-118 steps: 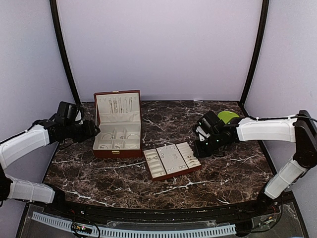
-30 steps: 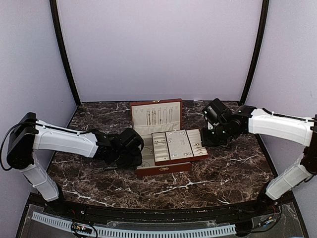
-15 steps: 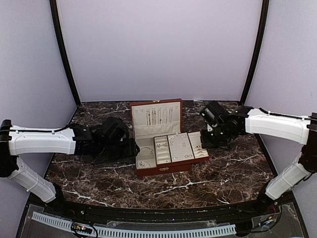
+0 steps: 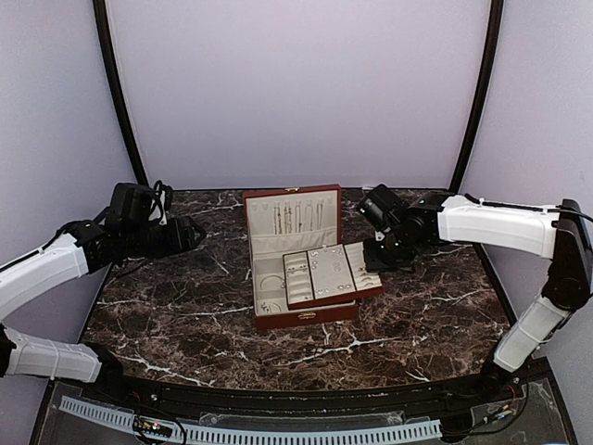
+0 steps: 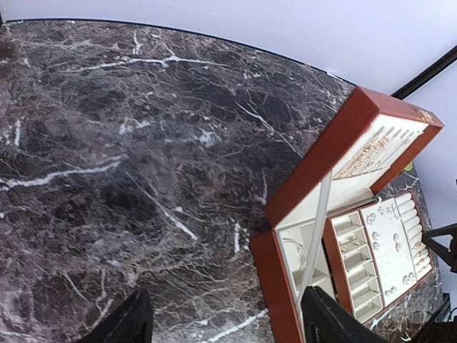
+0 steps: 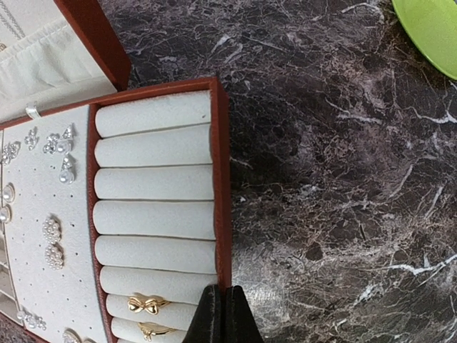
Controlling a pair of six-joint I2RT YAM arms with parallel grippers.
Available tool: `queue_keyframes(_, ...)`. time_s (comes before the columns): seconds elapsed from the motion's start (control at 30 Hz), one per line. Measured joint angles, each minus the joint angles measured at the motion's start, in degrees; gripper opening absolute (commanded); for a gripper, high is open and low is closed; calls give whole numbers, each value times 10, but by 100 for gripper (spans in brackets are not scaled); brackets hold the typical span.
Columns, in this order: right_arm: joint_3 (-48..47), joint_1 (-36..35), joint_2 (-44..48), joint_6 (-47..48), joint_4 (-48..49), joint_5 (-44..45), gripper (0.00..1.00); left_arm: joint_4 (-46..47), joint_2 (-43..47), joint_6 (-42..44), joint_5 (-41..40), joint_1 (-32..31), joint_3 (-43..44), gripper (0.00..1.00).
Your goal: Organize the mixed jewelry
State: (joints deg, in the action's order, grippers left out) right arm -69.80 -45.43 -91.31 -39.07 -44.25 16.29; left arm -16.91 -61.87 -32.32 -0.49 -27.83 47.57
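The red-brown wooden box (image 4: 306, 316) stands open mid-table, necklaces hanging in its lid. The cream slotted tray (image 4: 363, 279) rests across the box's right part. On the tray lies the mixed jewelry (image 6: 58, 145): silvery earrings, pearl studs and two gold rings (image 6: 146, 305) in the roll slots. My right gripper (image 6: 221, 314) is shut, its tips against the tray's right rim (image 6: 222, 179); the top view shows the right gripper (image 4: 378, 258) at that edge. My left gripper (image 4: 192, 234) hangs open, well left of the box (image 5: 285, 286), with nothing between its fingers (image 5: 132, 323).
A lime-green dish (image 6: 432, 28) sits on the marble behind the right gripper. Dark marble table (image 4: 185, 306) runs around the box; black frame posts and pale walls close in the back and sides.
My left arm pulled back to the left, away from the box, and its gripper opened. The tray slid a little leftward on the box with the right gripper at its edge.
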Motion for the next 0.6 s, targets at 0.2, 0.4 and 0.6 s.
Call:
queue_keyframes(0.2, -21, -1, -24, 0, -14, 5, 0, -8, -5, 97, 55, 89, 14, 75)
queue_keyframes(0.4, -41, -13, -46, 0, -27, 11, 0, 2, -31, 165, 81, 142, 13, 74)
queue_keyframes(0.6, -59, -27, -65, -7, -30, 15, 0, 18, -46, 196, 80, 150, 2, 73)
